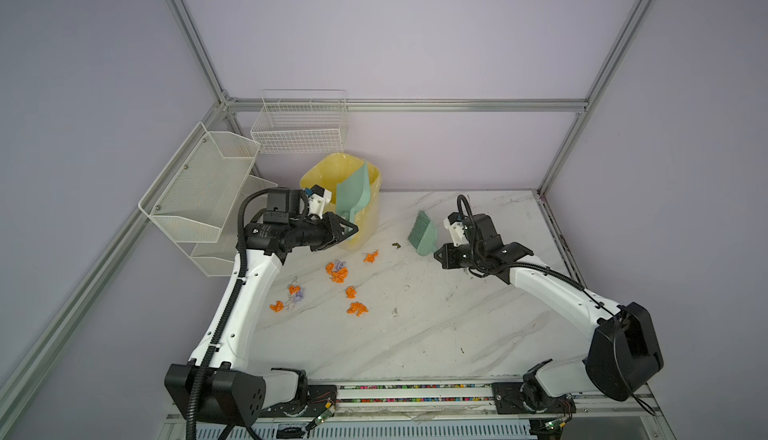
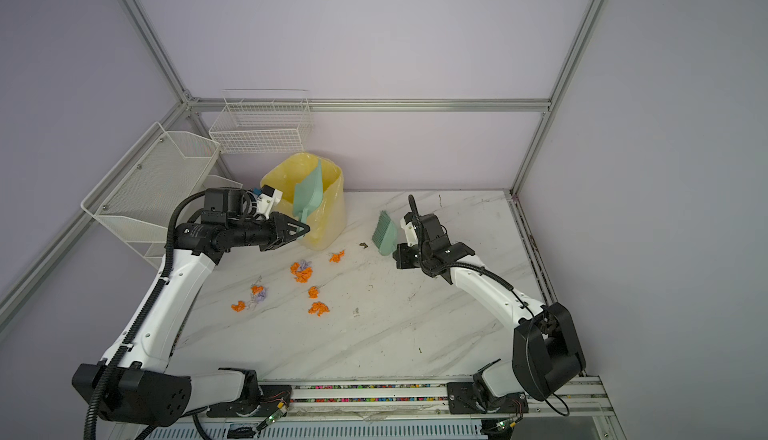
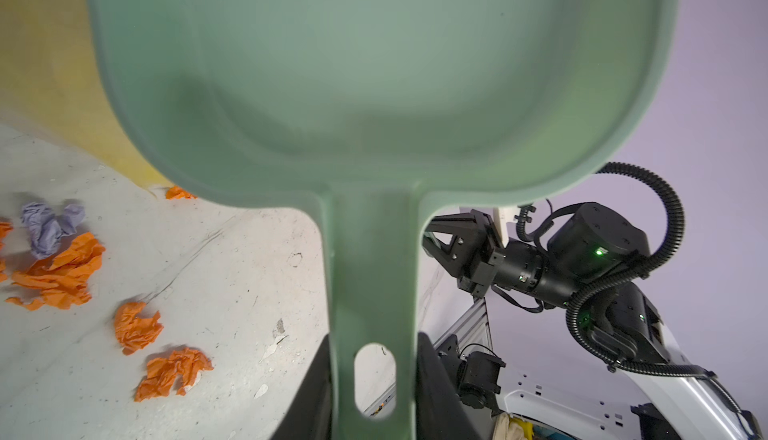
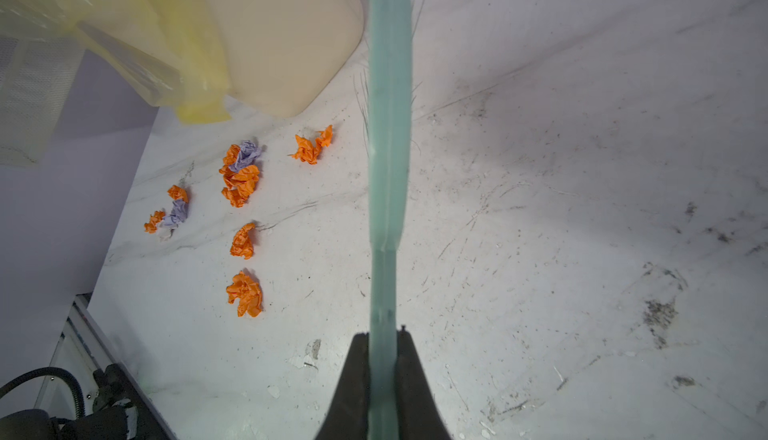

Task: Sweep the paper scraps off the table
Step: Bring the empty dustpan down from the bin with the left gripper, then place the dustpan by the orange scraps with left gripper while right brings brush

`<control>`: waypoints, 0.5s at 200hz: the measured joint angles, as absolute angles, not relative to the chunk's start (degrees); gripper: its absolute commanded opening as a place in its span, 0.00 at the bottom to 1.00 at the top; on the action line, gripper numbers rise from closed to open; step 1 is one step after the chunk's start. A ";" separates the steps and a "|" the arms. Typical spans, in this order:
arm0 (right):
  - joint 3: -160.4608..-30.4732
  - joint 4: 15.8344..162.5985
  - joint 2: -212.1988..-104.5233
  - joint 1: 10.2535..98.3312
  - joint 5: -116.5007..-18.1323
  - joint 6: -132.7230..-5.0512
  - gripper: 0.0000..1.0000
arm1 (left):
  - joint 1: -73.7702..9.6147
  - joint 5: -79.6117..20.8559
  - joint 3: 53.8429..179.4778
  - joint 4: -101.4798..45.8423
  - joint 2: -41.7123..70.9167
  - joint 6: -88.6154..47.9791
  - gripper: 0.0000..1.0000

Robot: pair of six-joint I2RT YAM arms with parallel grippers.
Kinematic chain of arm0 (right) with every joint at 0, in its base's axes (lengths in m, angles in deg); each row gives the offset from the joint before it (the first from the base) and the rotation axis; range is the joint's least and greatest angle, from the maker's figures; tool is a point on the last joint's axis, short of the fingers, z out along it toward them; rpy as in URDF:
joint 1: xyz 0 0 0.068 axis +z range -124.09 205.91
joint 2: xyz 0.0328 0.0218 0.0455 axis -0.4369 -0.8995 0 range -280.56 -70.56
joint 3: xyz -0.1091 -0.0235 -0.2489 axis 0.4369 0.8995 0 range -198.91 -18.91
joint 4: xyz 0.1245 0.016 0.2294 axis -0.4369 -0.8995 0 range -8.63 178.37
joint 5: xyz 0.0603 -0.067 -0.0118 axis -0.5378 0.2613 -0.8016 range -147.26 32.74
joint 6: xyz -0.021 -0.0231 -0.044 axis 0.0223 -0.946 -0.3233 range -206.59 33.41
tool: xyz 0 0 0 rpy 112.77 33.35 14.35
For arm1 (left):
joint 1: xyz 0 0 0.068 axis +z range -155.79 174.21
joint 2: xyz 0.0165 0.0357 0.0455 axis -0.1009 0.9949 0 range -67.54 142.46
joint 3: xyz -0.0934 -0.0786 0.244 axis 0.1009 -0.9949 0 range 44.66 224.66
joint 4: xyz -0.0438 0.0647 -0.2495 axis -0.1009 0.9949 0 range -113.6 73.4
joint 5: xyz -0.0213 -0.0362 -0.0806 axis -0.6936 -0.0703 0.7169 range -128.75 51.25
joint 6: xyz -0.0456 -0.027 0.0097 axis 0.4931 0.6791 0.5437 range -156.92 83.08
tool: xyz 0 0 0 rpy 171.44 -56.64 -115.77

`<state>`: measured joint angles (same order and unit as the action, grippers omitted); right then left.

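At the far left the wire mesh shelves point(image 1: 199, 193) overhang the desk point(image 1: 415, 326) edge. Next, the left claw point(image 1: 351, 228) is clamped on the handle of a green dustpan point(image 1: 352, 193). The left wrist view shows black fingers point(image 3: 307, 396) pressed to either side of the handle. The pan is tipped up at the mouth of the yellow bin point(image 1: 368, 218), and its inside looks bare. The paper scraps point(image 1: 337, 272) — orange wads with a few lilac ones — lie loose on the desk from 6 to 7 o'clock of the bin. A dark speck point(image 1: 396, 245) sits at the bin's 4 o'clock. Right of it, the right claw point(image 1: 438, 255) is closed tight on the handle of a green brush point(image 1: 422, 234), bristles pointing to 11 o'clock.

The step in hand seems to be setting up the sweep. Lower the pan until its lip lies flat on the desk at 9 o'clock of the wads. Then draw the brush through from 3 o'clock, low and slow, so light wads do not hop the lip. Room is wide toward 3 and 5 o'clock — tight at 9, where the left arm, shelves and desk edge crowd in, while the bin blocks 12.
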<state>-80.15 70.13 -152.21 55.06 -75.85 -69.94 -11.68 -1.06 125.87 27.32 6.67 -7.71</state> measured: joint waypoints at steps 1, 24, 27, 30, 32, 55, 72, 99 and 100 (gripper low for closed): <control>-80.15 70.15 -152.21 55.06 -75.90 -69.92 0.00 | -11.72 -1.19 125.89 27.36 6.67 -7.76 0.00; -80.12 70.85 -152.10 55.06 -77.82 -69.22 0.00 | -14.59 -6.06 126.00 29.39 5.65 -9.55 0.00; -80.08 70.94 -152.10 55.06 -78.00 -69.11 0.00 | -15.02 -6.63 126.00 29.70 5.45 -9.68 0.00; -80.04 71.04 -152.10 55.06 -78.15 -68.98 0.00 | -15.50 -7.24 126.00 30.01 5.19 -9.81 0.00; -79.99 71.11 -152.10 55.06 -78.28 -68.94 0.00 | -15.90 -7.70 126.00 30.27 4.99 -9.96 0.00; -79.14 71.90 -152.08 55.06 -80.12 -67.71 0.00 | -19.37 -12.20 125.91 32.45 2.28 -10.99 0.00; -78.49 72.71 -152.08 55.21 -81.65 -66.36 0.00 | -21.30 -14.98 125.34 33.46 -0.17 -11.10 0.00; -77.46 75.39 -152.12 55.89 -83.15 -62.86 0.00 | -24.07 -19.37 121.41 34.46 -4.82 -11.04 0.00; -77.44 75.42 -152.12 55.91 -83.18 -62.77 0.00 | -24.20 -19.64 121.15 34.55 -5.04 -11.06 0.00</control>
<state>-77.44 75.42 -152.12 55.91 -83.18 -62.77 -24.20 -19.64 121.15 34.55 -5.04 -11.06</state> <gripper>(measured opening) 0.109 0.243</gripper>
